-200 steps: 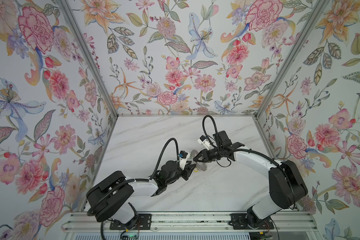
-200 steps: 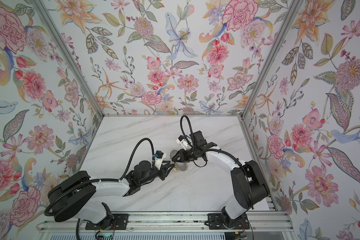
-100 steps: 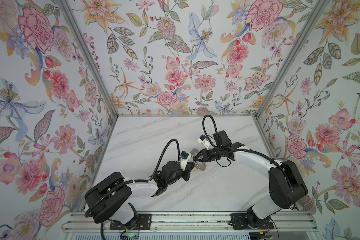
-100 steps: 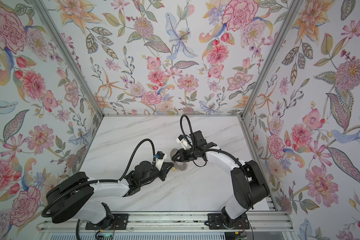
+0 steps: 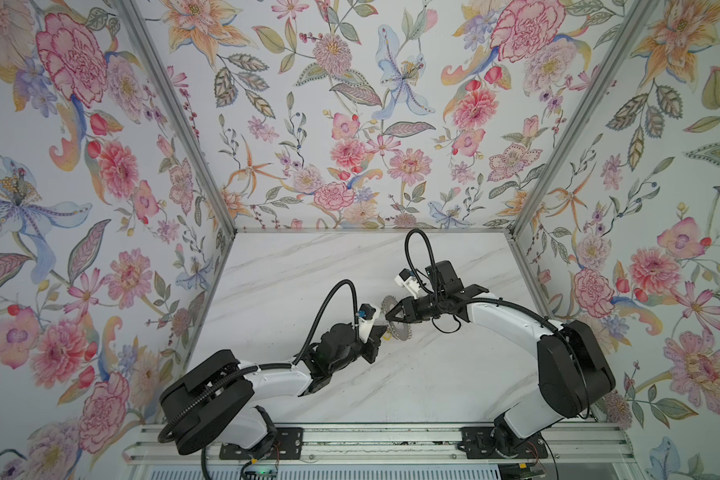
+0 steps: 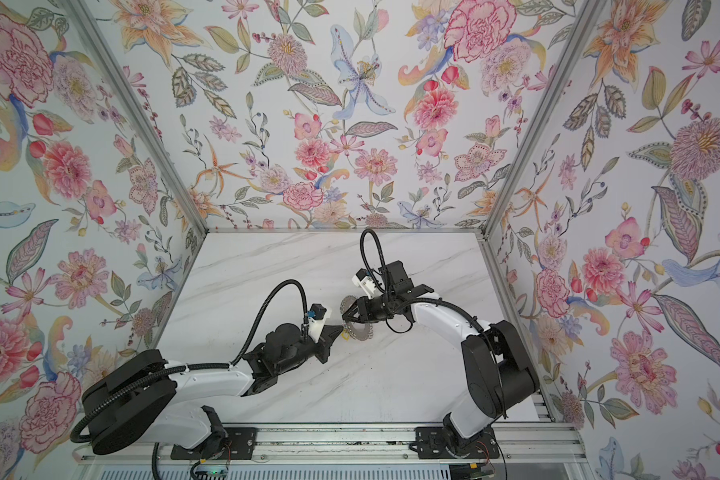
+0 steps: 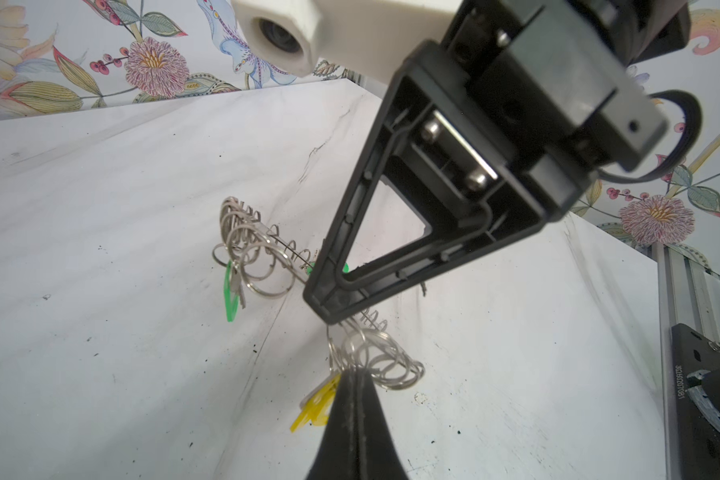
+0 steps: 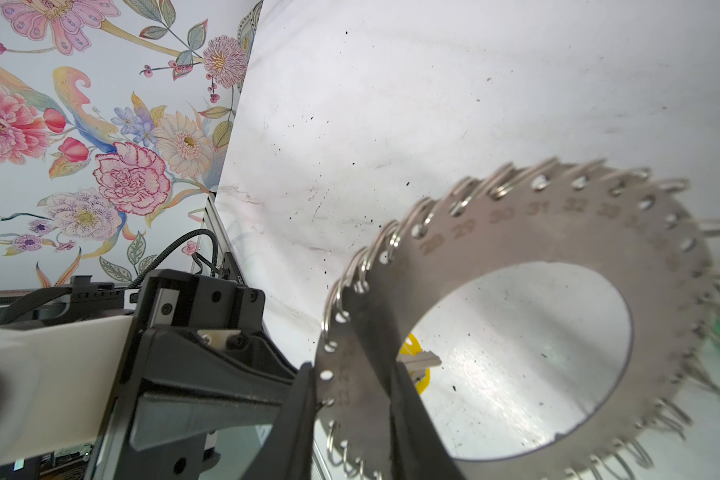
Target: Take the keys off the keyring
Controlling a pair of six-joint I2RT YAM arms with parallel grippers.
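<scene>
The marble table (image 5: 292, 286) lies under both my arms. The keyring (image 8: 558, 232) is the landmark: it is tilted on edge near the table's middle, my right gripper (image 8: 350, 390) clamped across its flat band, one finger through the centre hole. My left gripper (image 7: 352, 382) is pinched shut just beside the keyring's rim, where a yellow-tagged key (image 7: 314, 407) hangs. A green-tagged key (image 7: 230, 291) hangs from the rim farther along.

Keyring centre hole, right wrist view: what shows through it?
Through the keyring hole: bare marble table, plus a silver key with its yellow tag at the hole's edge. The right gripper's finger hides the rest.
</scene>
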